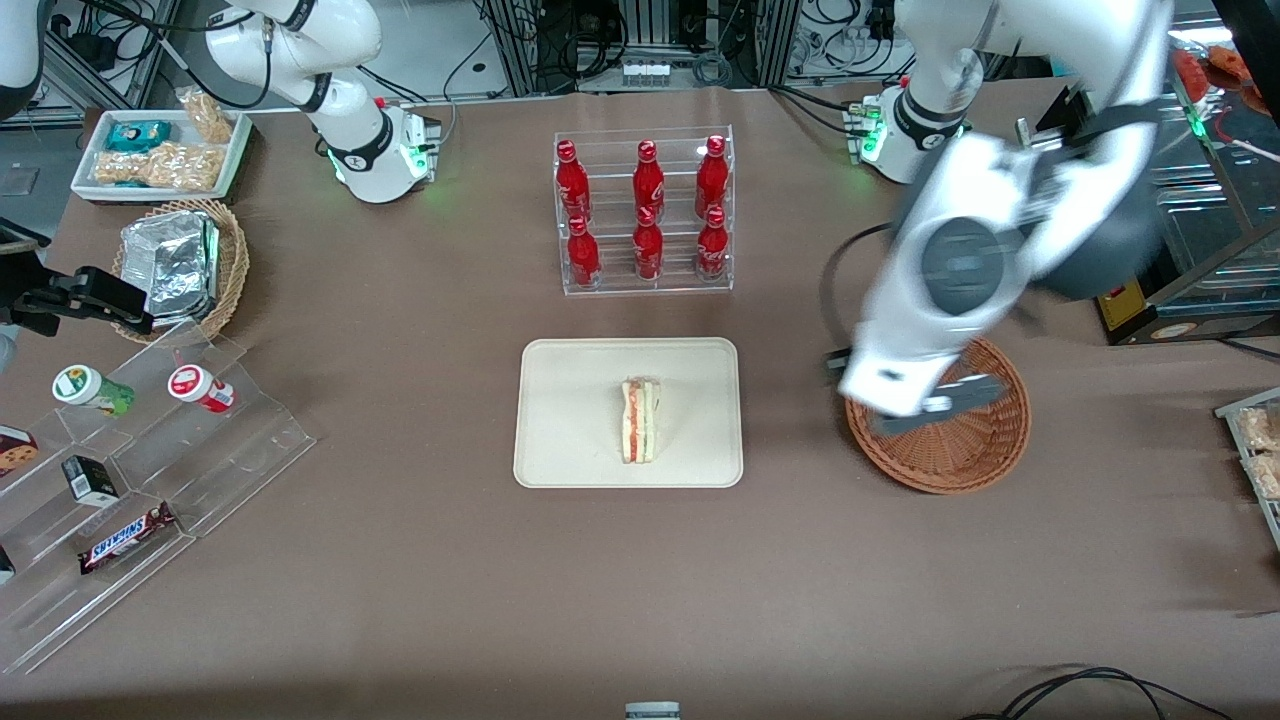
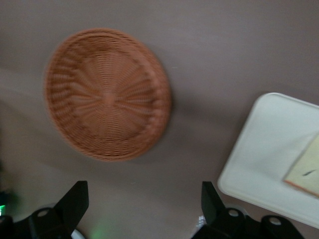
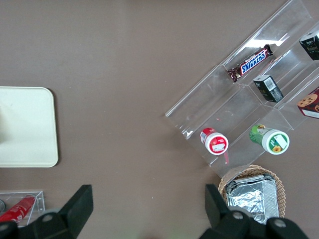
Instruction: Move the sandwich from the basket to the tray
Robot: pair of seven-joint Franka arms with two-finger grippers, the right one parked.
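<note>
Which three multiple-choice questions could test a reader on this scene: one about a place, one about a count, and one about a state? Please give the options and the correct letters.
1. Where is the sandwich?
A. in the basket
B. on the tray
C. on the bare table

2. How many red bottles stand in the clear rack?
A. four
B. six
C. eight

3. In what state is the gripper?
A. open and holding nothing
B. shut on the sandwich
C. shut on a bottle

Key:
1 B: the sandwich lies on the tray, while the basket holds nothing.
2 B: the red bottles stand in two rows of three in the clear rack.
3 A: in the left wrist view the fingers of the gripper stand wide apart with only table between them; the gripper is above the basket.
</note>
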